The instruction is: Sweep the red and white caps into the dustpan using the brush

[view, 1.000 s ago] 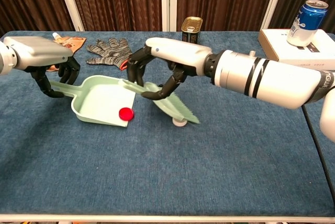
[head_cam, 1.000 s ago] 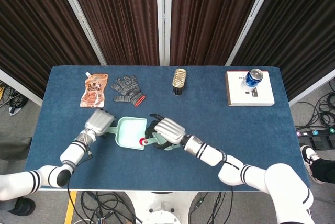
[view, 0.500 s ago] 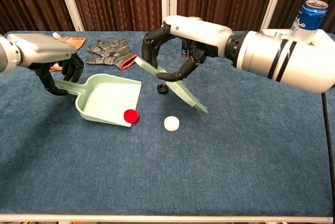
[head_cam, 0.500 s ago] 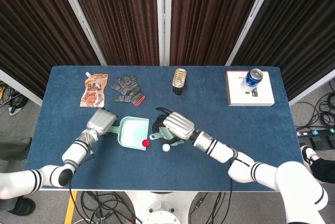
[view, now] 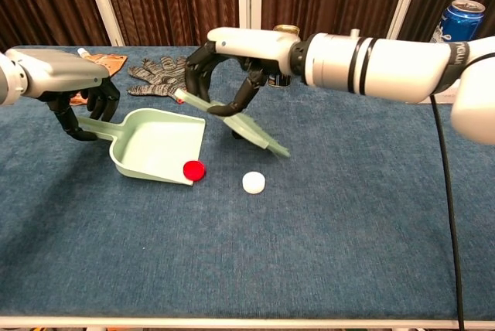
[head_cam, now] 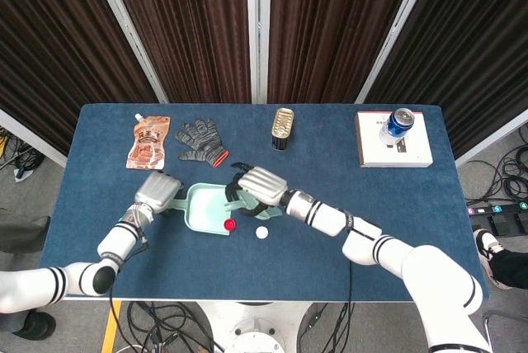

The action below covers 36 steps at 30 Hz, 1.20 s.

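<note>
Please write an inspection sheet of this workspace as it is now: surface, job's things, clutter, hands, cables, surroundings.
Surface: blue table.
Job's things: red cap at the dustpan lip; white cap on the cloth beside it; brush lifted off the table, tilted.
Clutter: glove, pouch, tin, blue can on a white box.
Hands: left hand grips the dustpan handle; right hand holds the brush.
Cables: bundles on the floor.
Surroundings: dark curtains behind.
</note>
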Each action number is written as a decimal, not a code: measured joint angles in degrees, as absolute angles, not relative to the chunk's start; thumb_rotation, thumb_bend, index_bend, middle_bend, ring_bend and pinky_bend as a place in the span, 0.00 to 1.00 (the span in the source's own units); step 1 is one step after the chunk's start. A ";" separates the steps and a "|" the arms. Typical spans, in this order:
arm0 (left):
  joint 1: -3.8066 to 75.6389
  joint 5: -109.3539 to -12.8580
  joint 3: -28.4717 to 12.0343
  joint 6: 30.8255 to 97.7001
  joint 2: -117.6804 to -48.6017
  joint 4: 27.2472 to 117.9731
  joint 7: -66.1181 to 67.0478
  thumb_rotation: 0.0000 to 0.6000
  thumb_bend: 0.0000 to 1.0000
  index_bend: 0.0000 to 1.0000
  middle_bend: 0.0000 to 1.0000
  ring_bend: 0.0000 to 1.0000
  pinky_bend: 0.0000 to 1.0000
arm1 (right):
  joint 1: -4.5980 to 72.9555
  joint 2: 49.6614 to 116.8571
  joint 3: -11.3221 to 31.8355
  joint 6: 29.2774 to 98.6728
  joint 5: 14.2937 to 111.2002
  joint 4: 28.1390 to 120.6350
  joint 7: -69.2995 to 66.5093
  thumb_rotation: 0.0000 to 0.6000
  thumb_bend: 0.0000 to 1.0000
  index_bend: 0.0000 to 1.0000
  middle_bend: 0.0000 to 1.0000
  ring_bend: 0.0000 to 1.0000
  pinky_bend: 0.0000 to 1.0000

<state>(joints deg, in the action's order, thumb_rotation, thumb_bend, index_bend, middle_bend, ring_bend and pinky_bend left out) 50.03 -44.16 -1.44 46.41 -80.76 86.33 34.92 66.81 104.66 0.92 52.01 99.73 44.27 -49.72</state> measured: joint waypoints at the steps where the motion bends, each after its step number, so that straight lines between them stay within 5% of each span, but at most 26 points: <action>1: 50.05 -43.98 -1.29 46.46 -80.78 86.33 34.93 1.00 0.35 0.54 0.53 0.40 0.31 | 66.98 104.91 0.74 52.04 99.85 44.01 -50.46 1.00 0.63 0.82 0.68 0.32 0.08; 10: 50.03 -45.58 -0.26 46.96 -80.92 86.43 34.64 1.00 0.35 0.54 0.53 0.40 0.30 | 66.47 105.72 -1.75 59.21 101.54 43.53 -58.44 1.00 0.63 0.83 0.69 0.32 0.08; 18: 50.29 -46.70 0.05 47.36 -80.24 88.58 34.44 1.00 0.35 0.54 0.53 0.40 0.30 | 61.34 100.72 -2.35 65.78 100.46 52.24 -54.66 1.00 0.65 0.83 0.69 0.32 0.07; 28: 52.46 -43.85 -0.62 46.47 -80.34 90.54 35.34 1.00 0.35 0.54 0.53 0.40 0.31 | 53.95 94.80 -2.72 65.36 94.63 66.74 -36.44 1.00 0.64 0.82 0.69 0.32 0.05; 36: 53.86 -41.20 -0.18 47.06 -81.56 90.52 36.97 1.00 0.35 0.54 0.53 0.40 0.31 | 50.27 100.48 0.20 62.52 88.15 67.33 -29.35 1.00 0.64 0.83 0.69 0.32 0.05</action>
